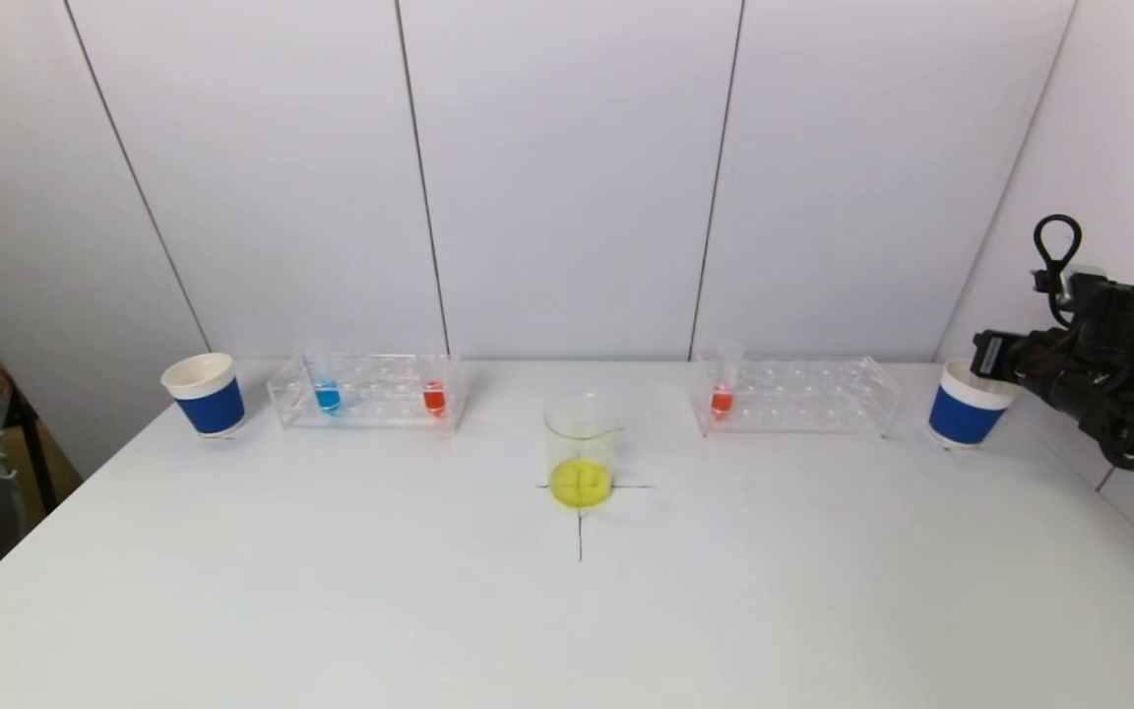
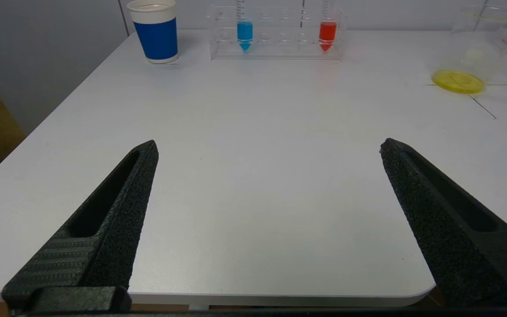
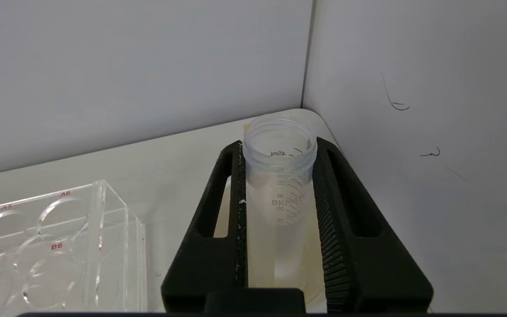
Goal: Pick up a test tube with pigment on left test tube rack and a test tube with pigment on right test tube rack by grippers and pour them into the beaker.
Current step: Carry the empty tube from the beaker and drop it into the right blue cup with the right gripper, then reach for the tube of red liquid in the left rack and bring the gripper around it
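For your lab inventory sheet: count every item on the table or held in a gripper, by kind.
Test tubes: 4
Racks: 2
Paper cups: 2
Beaker: 1
Total: 9

The right arm, at the right edge of the head view, is matte black and built of chunky rounded housings, with a thin black cable looped above it. The right hand has two black wedge-shaped fingers with slotted cut-outs and ribbed inner faces. The left hand has matching black fingers, grainy textured pads and a ridged base.
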